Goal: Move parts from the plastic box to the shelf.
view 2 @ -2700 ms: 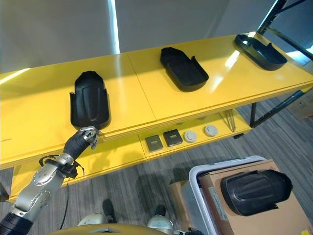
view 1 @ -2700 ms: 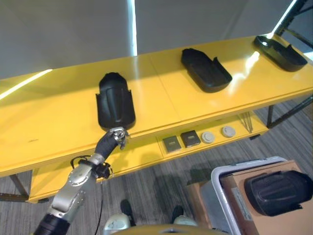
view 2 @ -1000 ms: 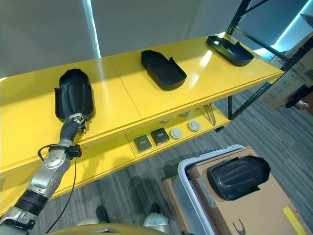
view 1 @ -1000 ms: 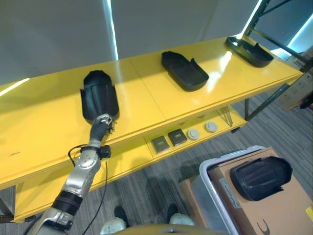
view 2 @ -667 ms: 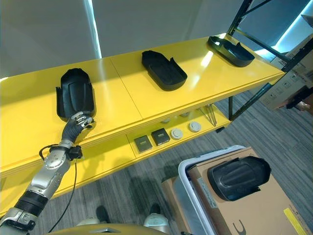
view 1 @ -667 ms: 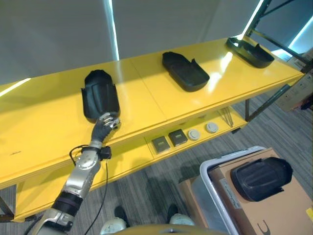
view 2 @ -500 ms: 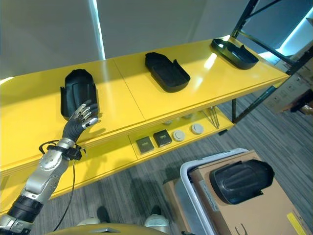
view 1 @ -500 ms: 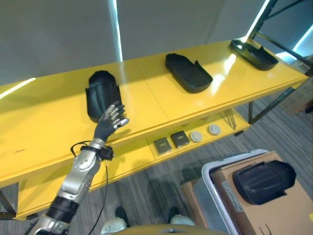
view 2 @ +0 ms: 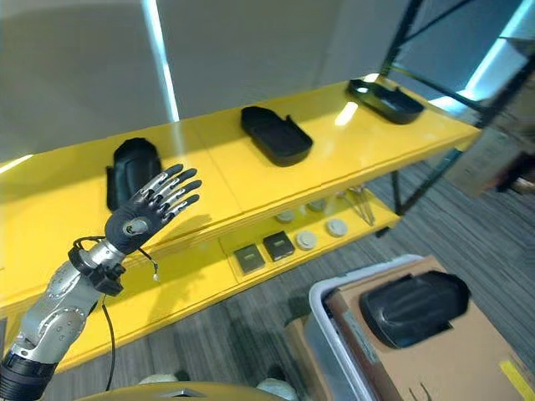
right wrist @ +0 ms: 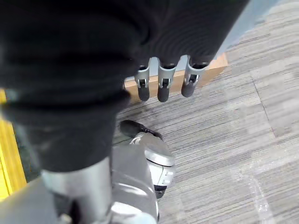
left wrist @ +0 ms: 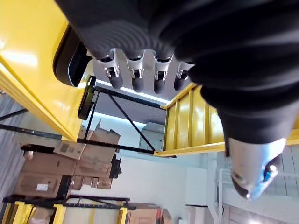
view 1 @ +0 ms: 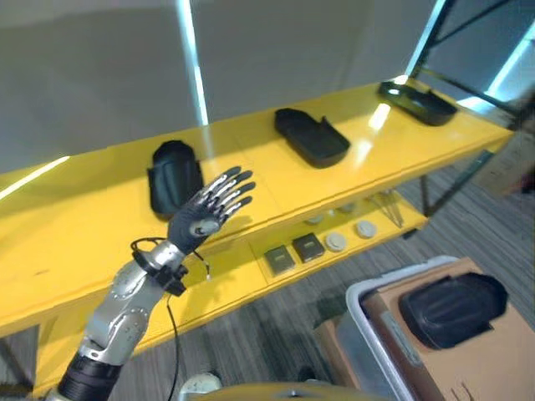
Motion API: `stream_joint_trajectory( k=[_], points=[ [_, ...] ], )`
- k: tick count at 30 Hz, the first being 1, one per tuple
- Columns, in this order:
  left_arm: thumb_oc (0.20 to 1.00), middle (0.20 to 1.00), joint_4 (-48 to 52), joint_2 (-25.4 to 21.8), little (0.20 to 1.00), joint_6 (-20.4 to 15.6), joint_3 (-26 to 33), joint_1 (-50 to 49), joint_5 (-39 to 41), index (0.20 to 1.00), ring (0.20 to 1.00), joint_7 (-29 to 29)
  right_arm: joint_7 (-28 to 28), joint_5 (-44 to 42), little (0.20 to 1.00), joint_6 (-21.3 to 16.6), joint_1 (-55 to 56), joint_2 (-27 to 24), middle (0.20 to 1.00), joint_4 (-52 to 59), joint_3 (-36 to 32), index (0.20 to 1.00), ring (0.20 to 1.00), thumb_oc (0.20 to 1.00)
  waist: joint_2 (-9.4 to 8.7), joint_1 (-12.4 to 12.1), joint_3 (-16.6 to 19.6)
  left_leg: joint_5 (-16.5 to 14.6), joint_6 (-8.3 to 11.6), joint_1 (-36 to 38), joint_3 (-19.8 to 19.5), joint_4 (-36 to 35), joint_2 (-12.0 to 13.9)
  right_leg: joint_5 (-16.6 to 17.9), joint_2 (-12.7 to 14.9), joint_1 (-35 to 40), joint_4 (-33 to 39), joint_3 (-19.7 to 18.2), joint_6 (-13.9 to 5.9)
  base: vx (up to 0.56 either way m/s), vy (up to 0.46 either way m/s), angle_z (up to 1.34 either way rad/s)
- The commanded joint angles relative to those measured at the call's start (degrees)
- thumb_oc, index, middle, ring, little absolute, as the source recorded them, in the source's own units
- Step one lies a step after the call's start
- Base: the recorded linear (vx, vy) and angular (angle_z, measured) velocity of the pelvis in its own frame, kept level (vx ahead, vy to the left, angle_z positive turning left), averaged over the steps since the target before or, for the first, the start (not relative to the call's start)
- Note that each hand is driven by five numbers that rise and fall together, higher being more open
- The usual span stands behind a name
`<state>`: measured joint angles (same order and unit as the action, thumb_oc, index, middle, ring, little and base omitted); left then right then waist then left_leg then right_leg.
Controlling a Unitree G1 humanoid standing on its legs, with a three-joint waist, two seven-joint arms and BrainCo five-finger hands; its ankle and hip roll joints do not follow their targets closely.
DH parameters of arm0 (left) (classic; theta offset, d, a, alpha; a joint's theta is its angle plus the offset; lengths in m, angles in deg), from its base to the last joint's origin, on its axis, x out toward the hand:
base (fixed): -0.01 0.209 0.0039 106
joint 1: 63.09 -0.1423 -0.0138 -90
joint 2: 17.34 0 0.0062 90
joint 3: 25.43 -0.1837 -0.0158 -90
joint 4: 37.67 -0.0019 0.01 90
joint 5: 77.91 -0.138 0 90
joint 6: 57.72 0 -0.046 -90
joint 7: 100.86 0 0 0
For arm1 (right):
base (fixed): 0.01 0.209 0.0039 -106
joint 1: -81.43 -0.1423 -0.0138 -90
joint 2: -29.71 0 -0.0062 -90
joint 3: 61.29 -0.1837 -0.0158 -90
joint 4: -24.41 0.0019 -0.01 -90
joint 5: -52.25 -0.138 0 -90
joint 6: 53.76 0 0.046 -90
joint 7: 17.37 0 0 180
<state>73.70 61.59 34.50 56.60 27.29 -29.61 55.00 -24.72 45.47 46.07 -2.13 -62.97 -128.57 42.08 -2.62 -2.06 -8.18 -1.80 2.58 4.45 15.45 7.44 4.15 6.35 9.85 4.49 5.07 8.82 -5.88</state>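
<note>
Parts remain in the plastic box (view 1: 361,311): one dark moulded shell (view 1: 451,307) lies nearest us on cardboard, long axis running left to right, low and well right of our left robot hand (view 1: 209,214). That robot hand hangs empty with fingers spread above the shelf's (view 1: 75,242) front edge, just before a delivered black part (view 1: 174,177). Our right robot hand (right wrist: 161,81), fingers relaxed, hangs by the box and looks closer.
</note>
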Motion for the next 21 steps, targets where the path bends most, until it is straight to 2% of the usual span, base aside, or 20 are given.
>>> stream_joint_trajectory(
  k=[1, 5, 7, 8, 9, 10, 11, 12, 13, 14, 15, 17, 18, 20, 21],
  points=[
    [1.0, 1.0, 3.76, 0.0, 1.0, 0.37, 2.64, 1.87, 2.37, 1.0, 1.0, -1.22, -0.62, -1.31, 1.0, 2.25, -1.31, -2.58, 1.0, 0.52, -0.43, 1.0, 1.0, 1.0, 0.16, -2.62, -1.1, -10.37, -3.0, -2.35, -8.49, 7.41, -4.73, -1.86, 1.1, -0.45, -1.98, -1.63, -4.52, -0.2, 0.204, -1.48],
    [1.0, 1.0, 4.18, -0.65, 1.0, 2.25, 4.01, 1.84, 2.73, 1.0, 1.0, -1.93, 2.14, -5.1, 1.0, 1.72, 0.45, -2.22, 1.0, 4.33, -3.95, 1.0, 1.0, 1.0, 0.81, -1.26, -2.52, -11.18, -4.91, -0.37, -7.55, 6.08, -5.88, 0.72, 4.42, -3.48, -4.77, -3.1, -6.87, -0.23, 0.217, -1.2],
    [1.0, 1.0, 3.24, -0.62, 1.0, 2.6, 4.4, 2.03, 2.33, 1.0, 1.0, -2.33, 5.5, -11.1, 1.0, -2.05, 2.41, -1.55, 1.0, 7.98, -7.13, 1.0, 1.0, 1.0, 1.14, -0.17, -4.17, -11.72, -5.87, 0.55, -6.49, 6.24, -6.93, 3.23, 7.22, -5.32, -4.41, -2.06, -8.4, -0.29, 0.228, -1.05],
    [1.0, 1.0, 3.04, -0.73, 1.0, 2.63, 4.46, 1.98, 2.34, 1.0, 1.0, -2.94, 6.7, -13.72, 1.0, -3.68, 3.05, -1.44, 1.0, 9.68, -8.03, 1.0, 1.0, 1.0, 1.18, 0.01, -4.59, -11.78, -6.05, 0.87, -6.01, 6.15, -7.2, 4.04, 7.99, -5.57, -3.91, -1.33, -8.57, -0.22, 0.15, -0.62],
    [1.0, 1.0, 3.04, -0.81, 1.0, 2.64, 4.85, 1.58, 2.1, 1.0, 1.0, -3.25, 7.91, -15.12, 1.0, -4.48, 3.7, -1.22, 1.0, 12.7, -8.94, 1.0, 1.0, 1.0, 1.12, 0.05, -4.96, -11.63, -6.13, 1.38, -4.91, 5.59, -7.49, 5.39, 9.16, -5.83, -3.14, 0.44, -8.81, -0.22, 0.114, -0.39],
    [1.0, 1.0, 3.41, -0.44, 1.0, 2.92, 6.05, 0.19, 1.35, 1.0, 1.0, -3.41, 10.6, -17.58, 1.0, -3.6, 5.01, -0.86, 1.0, 21.17, -10.04, 1.0, 1.0, 1.0, 1.14, -0.22, -5.61, -11.34, -6.06, 2.69, -2.61, 4.14, -7.77, 8.14, 10.91, -6.33, -2.41, 4.85, -9.12, -0.21, 0.083, -0.35],
    [1.0, 1.0, 3.47, -0.41, 1.0, 3.2, 6.45, -0.35, 1.39, 1.0, 1.0, -3.68, 11.81, -19.08, 1.0, -4.38, 5.42, -0.74, 1.0, 23.62, -10.38, 1.0, 1.0, 1.0, 0.99, -0.4, -5.59, -11.06, -6.09, 2.86, -1.74, 3.54, -7.99, 9.06, 11.5, -6.89, -2.33, 6.19, -9.12, -0.2, 0.074, -1.0],
    [1.0, 1.0, 3.77, -0.34, 1.0, 3.03, 7.09, -1.47, 1.43, 1.0, 1.0, -2.99, 14.19, -19.98, 1.0, -4.86, 5.77, -0.43, 1.0, 29.38, -11.08, 1.0, 1.0, 1.0, 1.66, -0.79, -5.69, -11.67, -5.89, 4.23, -0.2, 2.06, -7.56, 10.03, 11.61, -7.47, -2.86, 9.63, -9.12, -0.24, 0.076, -1.48],
    [1.0, 1.0, 4.03, -0.32, 1.0, 2.4, 7.88, -2.66, 1.28, 1.0, 1.0, -2.42, 16.38, -20.7, 1.0, -4.91, 5.58, 0.06, 1.0, 36.59, -11.59, 1.0, 1.0, 1.0, 1.88, -1.35, -5.67, -11.32, -6.47, 5.02, 2.84, -0.16, -7.83, 11.48, 13.0, -9.17, -6.15, 13.84, -9.12, -0.28, 0.096, -1.58],
    [1.0, 1.0, 3.63, -0.26, 1.0, 2.22, 8.11, -2.92, 1.06, 1.0, 1.0, -3.0, 18.81, -21.02, 1.0, -6.15, 5.32, 0.36, 1.0, 40.44, -12.06, 1.0, 1.0, 1.0, 2.13, -1.32, -5.51, -11.14, -7.17, 5.25, 4.19, -1.32, -8.05, 11.67, 13.87, -9.78, -9.36, 15.08, -9.12, -0.34, 0.117, -1.87],
    [1.0, 1.0, 2.52, -0.67, 1.0, 0.84, 8.13, -2.68, 1.2, 1.0, 1.0, -2.63, 20.11, -20.26, 1.0, -6.69, 4.73, -0.07, 1.0, 45.83, -13.52, 1.0, 1.0, 1.0, 2.75, -0.58, -5.09, -11.06, -8.64, 5.09, 5.41, -2.22, -8.35, 10.57, 14.29, -9.83, -15.1, 15.16, -9.12, -0.24, 0.091, -1.63],
    [1.0, 1.0, 1.83, -1.05, 1.0, 0.67, 7.77, -1.93, 2.73, 1.0, 1.0, -2.67, 22.3, -20.86, 1.0, -8.38, 4.11, -0.42, 1.0, 50.0, -14.86, 1.0, 1.0, 1.0, 3.5, -0.11, -4.5, -10.92, -9.95, 4.6, 6.47, -2.87, -8.51, 7.8, 14.5, -9.97, -20.05, 14.62, -9.12, -0.14, 0.052, -0.93],
    [1.0, 1.0, 1.77, -1.08, 1.0, 0.55, 7.73, -1.86, 2.79, 1.0, 1.0, -2.54, 22.61, -20.9, 1.0, -8.37, 4.04, -0.46, 1.0, 50.59, -15.03, 1.0, 1.0, 1.0, 3.59, -0.1, -4.43, -10.88, -10.07, 4.56, 6.64, -3.0, -8.53, 7.4, 14.56, -10.02, -20.77, 14.51, -9.12, -0.08, 0.031, -0.36],
    [1.0, 1.0, 1.42, -1.32, 1.0, -0.25, 7.29, -1.5, 2.69, 1.0, 1.0, -1.04, 25.25, -21.67, 1.0, -8.84, 2.36, -0.94, 1.0, 55.62, -16.6, 1.0, 1.0, 1.0, 4.72, 0.21, -3.64, -9.89, -10.98, 4.03, 8.23, -4.38, -8.23, 2.63, 14.22, -9.4, -26.32, 14.36, -8.52, -0.07, -0.015, -0.46],
    [1.0, 1.0, 1.38, -1.42, 1.0, -0.41, 7.19, -1.49, 2.77, 1.0, 1.0, -0.62, 25.77, -21.9, 1.0, -8.93, 1.89, -1.05, 1.0, 56.68, -16.86, 1.0, 1.0, 1.0, 4.89, 0.2, -3.45, -9.57, -11.03, 3.88, 8.58, -4.66, -8.11, 1.58, 13.99, -9.14, -26.94, 14.47, -8.33, -0.06, -0.134, -0.53]
  ],
)
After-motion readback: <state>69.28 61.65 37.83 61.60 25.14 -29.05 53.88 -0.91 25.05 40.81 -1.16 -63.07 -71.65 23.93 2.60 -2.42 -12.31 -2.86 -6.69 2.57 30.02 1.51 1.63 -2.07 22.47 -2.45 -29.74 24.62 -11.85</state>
